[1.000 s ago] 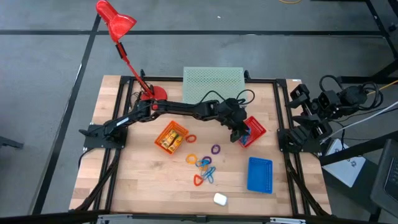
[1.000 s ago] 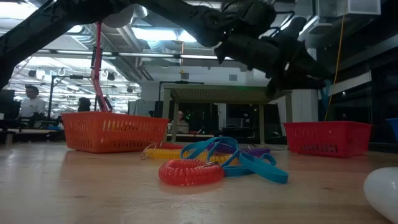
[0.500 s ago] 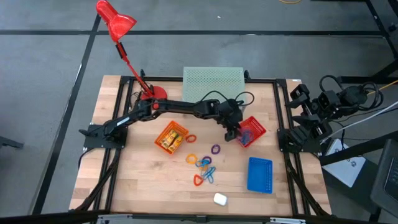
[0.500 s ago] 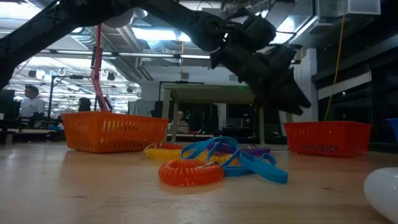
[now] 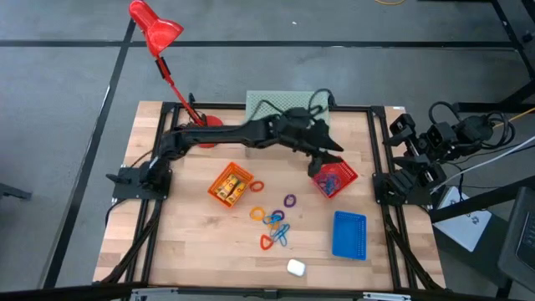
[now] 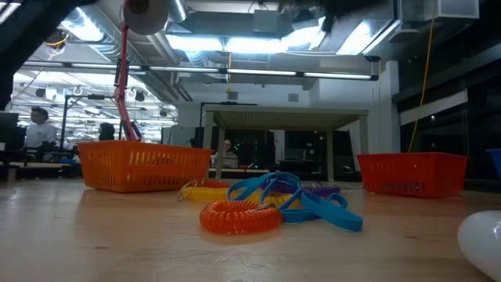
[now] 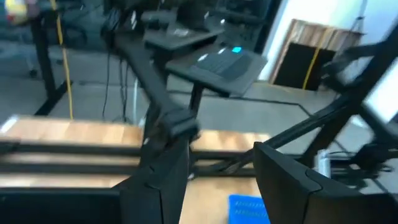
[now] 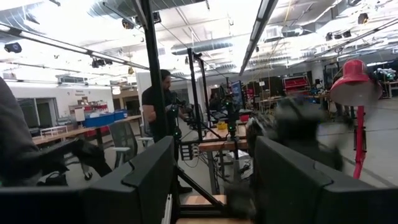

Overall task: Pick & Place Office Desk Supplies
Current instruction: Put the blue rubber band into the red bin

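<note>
low view cuts off the lifted left gripper (image 5: 328, 155), released, above red basket (image 5: 335, 178)

Red basket (image 5: 334, 178), orange basket (image 5: 230, 184), blue basket (image 5: 349, 233) (all mesh).

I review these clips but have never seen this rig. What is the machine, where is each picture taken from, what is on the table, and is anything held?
Two dark robot arms work at a wooden table. One picture looks straight down, one looks level across the tabletop, and two come from cameras on the wrists. The left gripper hangs open and empty above the red basket, which holds loops. The right gripper waits open at the table's right edge. Also there: an orange basket holding yellow tubes, a blue basket, loose coloured loops, a red lamp and a green mesh riser.
</note>
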Motion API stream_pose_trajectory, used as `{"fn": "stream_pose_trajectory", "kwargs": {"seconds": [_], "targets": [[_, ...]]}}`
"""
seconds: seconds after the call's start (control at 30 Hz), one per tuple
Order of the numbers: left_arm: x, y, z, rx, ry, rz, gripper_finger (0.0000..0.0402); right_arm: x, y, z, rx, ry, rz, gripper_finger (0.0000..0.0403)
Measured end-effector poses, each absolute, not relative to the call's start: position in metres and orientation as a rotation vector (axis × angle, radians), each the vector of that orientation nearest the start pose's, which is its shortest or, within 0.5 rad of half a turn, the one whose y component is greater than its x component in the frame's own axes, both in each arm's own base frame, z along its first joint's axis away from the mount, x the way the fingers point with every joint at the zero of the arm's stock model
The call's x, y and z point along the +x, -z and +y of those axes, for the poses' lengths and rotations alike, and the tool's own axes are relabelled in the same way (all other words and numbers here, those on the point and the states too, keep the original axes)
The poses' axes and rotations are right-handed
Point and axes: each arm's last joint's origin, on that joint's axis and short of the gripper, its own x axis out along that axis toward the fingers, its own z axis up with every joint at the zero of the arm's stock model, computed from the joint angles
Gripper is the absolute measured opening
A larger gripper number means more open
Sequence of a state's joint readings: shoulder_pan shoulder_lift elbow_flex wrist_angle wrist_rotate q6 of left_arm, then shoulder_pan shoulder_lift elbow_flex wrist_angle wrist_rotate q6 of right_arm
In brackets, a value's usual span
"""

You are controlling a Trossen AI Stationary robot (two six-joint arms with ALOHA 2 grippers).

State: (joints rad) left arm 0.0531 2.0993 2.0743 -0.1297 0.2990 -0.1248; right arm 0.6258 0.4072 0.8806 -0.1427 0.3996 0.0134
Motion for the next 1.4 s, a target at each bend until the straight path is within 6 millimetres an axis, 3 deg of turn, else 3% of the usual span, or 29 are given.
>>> {"fn": "stream_pose_trajectory", "kwargs": {"seconds": [0.2,0.33,0.5,0.77,1.0,1.17,1.3,1.4], "targets": [[0.476,-0.4,0.007,-0.154,0.282,0.107,0.0174,0.053,-0.404,0.025,0.155,-0.223,-0.29,0.0229],[0.461,-0.43,-0.009,-0.135,0.334,-0.023,0.0165,0.055,-0.404,0.026,0.153,-0.225,-0.286,0.0229],[0.44,-0.455,-0.025,-0.103,0.364,-0.074,0.0154,0.067,-0.408,0.038,0.118,-0.326,-0.316,0.0229],[0.378,-0.494,-0.041,0.003,0.251,0.012,0.0153,0.107,-0.426,0.069,-0.003,-0.33,-0.532,0.0229],[0.314,-0.539,-0.062,0.014,0.237,-0.091,0.0153,0.163,-0.412,0.096,0.056,-0.148,-0.486,0.0229],[0.282,-0.543,-0.08,0.064,0.16,-0.052,0.0153,0.19,-0.402,0.104,0.193,-0.129,-0.497,0.0229],[0.259,-0.547,-0.098,0.031,0.189,-0.128,0.0153,0.203,-0.4,0.107,0.378,-0.175,-0.567,0.0229],[0.24,-0.544,-0.11,0.012,0.172,-0.147,0.0153,0.211,-0.394,0.109,0.411,-0.151,-0.55,0.0229]]}}
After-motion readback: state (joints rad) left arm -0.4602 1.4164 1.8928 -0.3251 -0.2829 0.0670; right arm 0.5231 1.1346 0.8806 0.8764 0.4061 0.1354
